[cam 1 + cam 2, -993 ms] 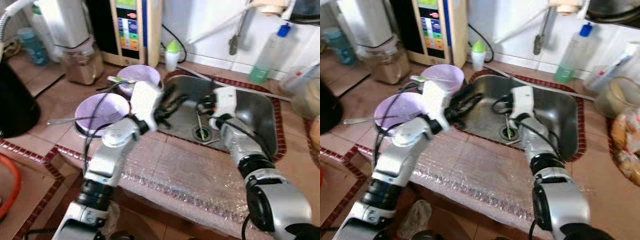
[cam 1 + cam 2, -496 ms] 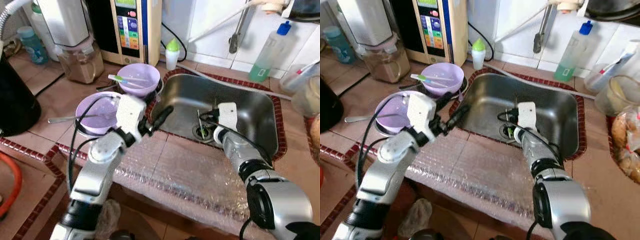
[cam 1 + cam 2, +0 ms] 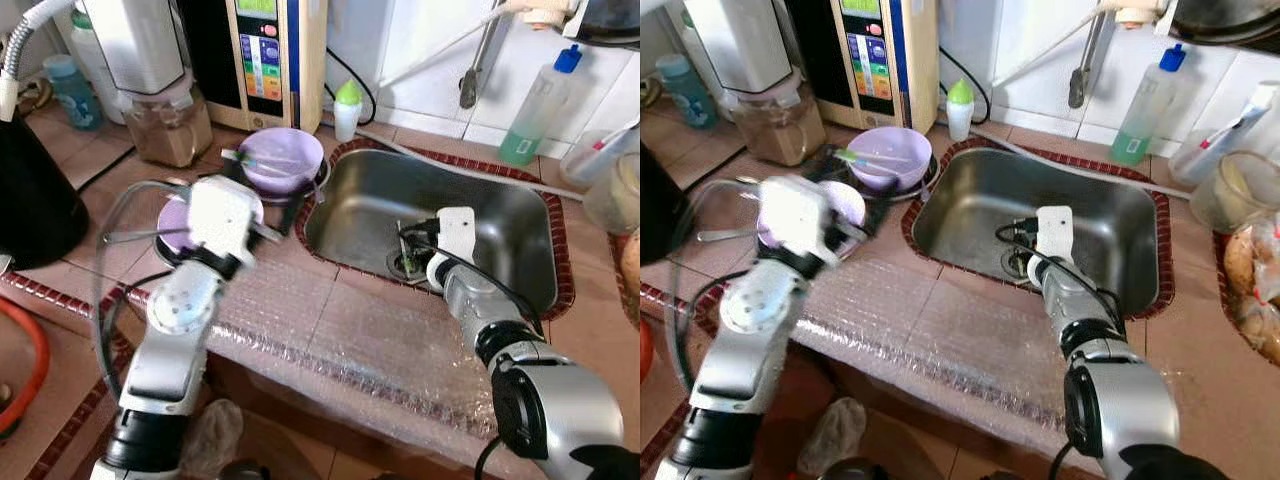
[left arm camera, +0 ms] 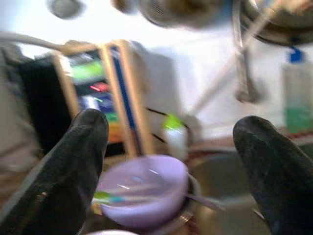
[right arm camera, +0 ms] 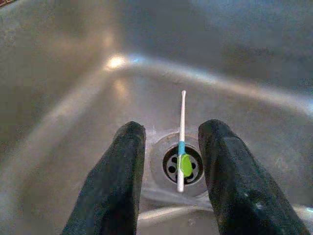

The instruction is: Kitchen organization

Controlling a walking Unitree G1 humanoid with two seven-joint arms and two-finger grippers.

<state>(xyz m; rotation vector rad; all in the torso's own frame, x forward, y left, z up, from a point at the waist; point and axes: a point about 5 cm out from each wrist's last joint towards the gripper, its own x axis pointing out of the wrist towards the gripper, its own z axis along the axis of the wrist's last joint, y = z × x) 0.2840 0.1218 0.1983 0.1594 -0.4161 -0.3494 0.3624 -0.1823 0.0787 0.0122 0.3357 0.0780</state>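
In the steel sink point(image 3: 520, 225) a white stick point(image 5: 181, 142) lies over the drain between the right gripper's point(image 5: 171, 161) parted fingers, untouched, while the left gripper point(image 4: 171, 147) gapes wide toward a purple bowl point(image 4: 146, 188) holding utensils.

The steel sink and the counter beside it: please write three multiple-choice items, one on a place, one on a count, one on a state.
1. Where does the thin white stick with a green and blue band lie?
A. over the drain of the steel sink
B. on the bubble wrap
C. in a jar

2. How many lilac plastic bowls stand left of the sink?
A. one
B. two
C. four

3. How are the right gripper's fingers?
A. shut on the stick
B. holding a bowl
C. open, apart from the stick

Key: 1 A, it crosses the drain holes; 2 B, far bowl and near bowl; 3 C, gaps show on both sides.
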